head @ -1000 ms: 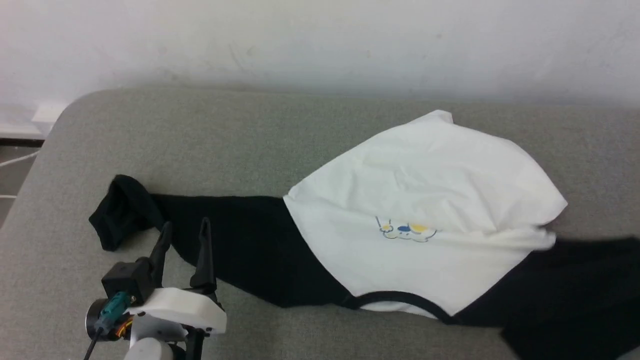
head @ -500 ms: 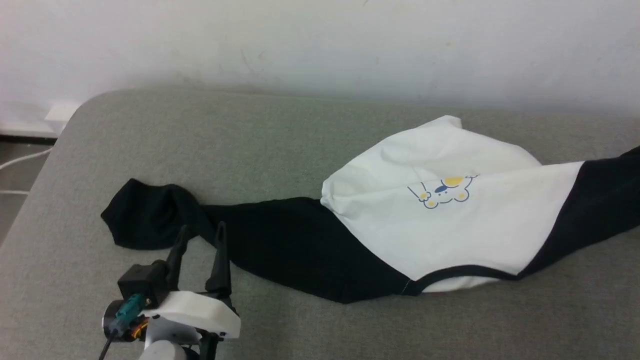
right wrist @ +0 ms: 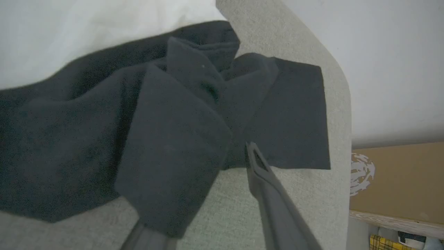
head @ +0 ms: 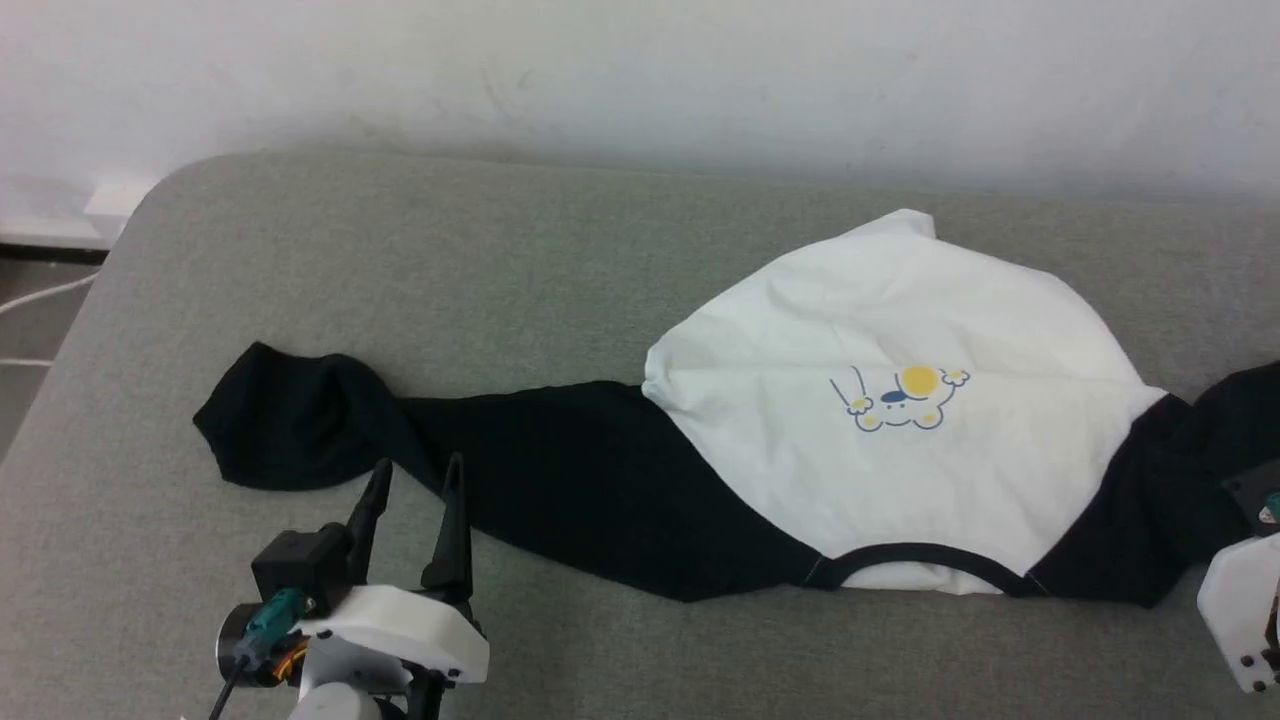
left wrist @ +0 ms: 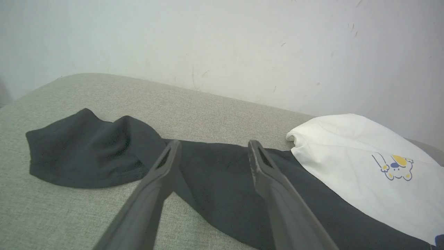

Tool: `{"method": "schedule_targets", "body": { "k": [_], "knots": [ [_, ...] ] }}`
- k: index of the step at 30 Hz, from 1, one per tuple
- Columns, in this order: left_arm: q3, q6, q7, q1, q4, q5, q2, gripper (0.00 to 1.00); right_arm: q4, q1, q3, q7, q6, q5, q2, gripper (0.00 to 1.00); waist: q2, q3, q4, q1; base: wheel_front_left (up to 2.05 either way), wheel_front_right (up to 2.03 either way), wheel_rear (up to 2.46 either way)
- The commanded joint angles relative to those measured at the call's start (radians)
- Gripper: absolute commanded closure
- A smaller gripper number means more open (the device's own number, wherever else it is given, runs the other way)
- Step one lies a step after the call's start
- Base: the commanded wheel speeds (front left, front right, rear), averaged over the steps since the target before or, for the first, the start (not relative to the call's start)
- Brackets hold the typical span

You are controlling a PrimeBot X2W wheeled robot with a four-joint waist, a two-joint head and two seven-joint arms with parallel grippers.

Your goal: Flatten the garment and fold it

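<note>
Flattening apparently under way: the cream-white, black-sleeved shirt (head: 800,450) is lying rumpled on the grey upholstered surface (head: 500,250), the left end effector (head: 419,463) hovering wide open over one outstretched sleeve (head: 560,480), the right end effector (right wrist: 215,152) standing part-open with the bunched other sleeve (right wrist: 173,121), which probably needs straightening next, draping one finger.

Left claw (head: 419,462) w/ long blk fingers (head: 450,530), white housing (head: 400,630), teal plug (head: 270,612)

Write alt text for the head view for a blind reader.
The garment, cream-bodied with black sleeves and a small cartoon print, lies stretched across a grey cushion, collar nearest the camera. The left gripper is open at the near edge of one sleeve, low on the view's left.
</note>
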Motion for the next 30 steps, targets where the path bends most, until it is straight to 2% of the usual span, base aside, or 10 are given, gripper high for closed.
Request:
{"method": "schedule_targets", "body": {
  "k": [1,8,15,20,24,30],
  "knots": [
    [-0.001,-0.006,0.002,-0.015,0.003,-0.004,0.003,0.0,0.018,-0.028,-0.011,-0.015,-0.002,0.022,0.015,0.0,0.0,-0.02,-0.025,-0.0001,0.0,0.0,0.0],
    [0.001,-0.002,-0.002,-0.005,0.005,-0.01,0.004,0.0,-0.038,-0.022,-0.023,-0.022,-0.002,0.131,0.03,0.0,0.0,-0.06,-0.063,-0.0001,0.0,0.0,0.0],
    [0.001,0.001,-0.007,0.013,-0.001,-0.018,0.003,0.0,-0.343,0.129,0.037,0.108,-0.002,0.306,0.008,0.0,0.0,-0.08,-0.077,-0.0001,0.0,0.0,0.0],
    [-0.002,0.0,-0.01,0.006,-0.012,-0.021,0.0,0.0,-0.519,0.199,0.152,0.224,-0.002,0.385,-0.012,0.0,0.0,-0.051,-0.063,-0.0001,0.0,0.0,0.0],
    [-0.014,-0.005,-0.009,-0.008,-0.009,-0.02,-0.005,0.0,-0.503,0.171,0.24,0.248,-0.002,0.365,-0.04,0.0,0.0,-0.027,-0.041,-0.0001,0.0,0.0,0.0],
    [-0.023,-0.008,-0.008,-0.026,0.002,-0.02,-0.007,0.0,-0.35,0.087,0.325,0.23,-0.002,0.322,-0.061,0.0,0.0,-0.002,-0.006,-0.0001,0.0,0.0,0.0]
  ]
}}
